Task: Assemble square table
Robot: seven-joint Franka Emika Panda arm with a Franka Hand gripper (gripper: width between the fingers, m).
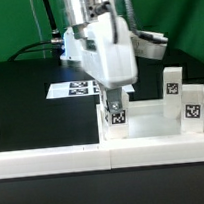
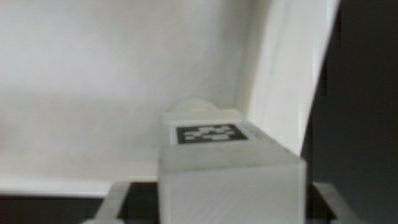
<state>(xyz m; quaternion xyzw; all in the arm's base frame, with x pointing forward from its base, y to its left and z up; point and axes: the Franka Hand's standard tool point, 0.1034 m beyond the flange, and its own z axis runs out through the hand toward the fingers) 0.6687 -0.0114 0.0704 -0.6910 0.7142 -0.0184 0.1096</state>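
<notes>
White plastic fills my wrist view: a tag-marked leg (image 2: pixel 217 150) sits between my fingers (image 2: pixel 121 200), and my claw (image 1: pixel 116 111) is clamped on that leg (image 1: pixel 117 116), jaws partly closed around it; I hold it upright just over the square tabletop (image 1: pixel 152 121), near its raised rim at the corner toward the exterior view's left; the tabletop (image 2: pixel 107 90) lies pale beneath the leg; two more legs (image 1: pixel 173 82) (image 1: pixel 193 104) stand at the tabletop's far side toward the exterior view's right; a long white rail (image 1: pixel 55 159) runs along the front; the marker board (image 1: pixel 74 89) lies flat on the black table (image 1: pixel 30 106) behind.
</notes>
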